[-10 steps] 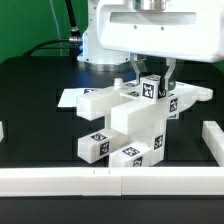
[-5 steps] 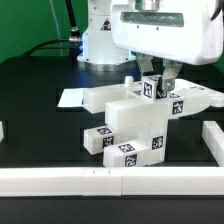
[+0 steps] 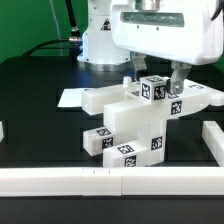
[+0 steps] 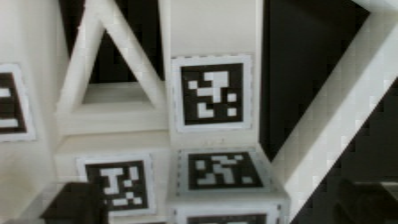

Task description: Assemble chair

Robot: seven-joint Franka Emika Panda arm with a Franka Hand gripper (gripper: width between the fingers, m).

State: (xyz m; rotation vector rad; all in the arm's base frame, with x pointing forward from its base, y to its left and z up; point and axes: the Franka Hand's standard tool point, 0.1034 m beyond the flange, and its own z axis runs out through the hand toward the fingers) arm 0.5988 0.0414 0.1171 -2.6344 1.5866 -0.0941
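Observation:
The chair point(image 3: 128, 118) is a cluster of white blocky parts with black-and-white tags, standing mid-table. My gripper point(image 3: 150, 78) hangs over its top, one finger on each side of a small tagged block point(image 3: 152, 88). A gap shows beside the block, so the jaws stand open around it. In the wrist view the gripper point(image 4: 217, 205) shows only as dark fingertips point(image 4: 71, 205). Between them are tagged block faces point(image 4: 214, 92) and slanted white braces point(image 4: 89, 70).
The marker board point(image 3: 70, 98) lies flat behind the chair on the exterior view's left. A long white rail point(image 3: 60, 180) runs along the front edge, and another point(image 3: 214, 135) stands at the exterior view's right. The robot base point(image 3: 100, 45) is behind.
The gripper and the chair parts turned together a second ago. Since then the chair is still and the right finger stands slightly farther from the block.

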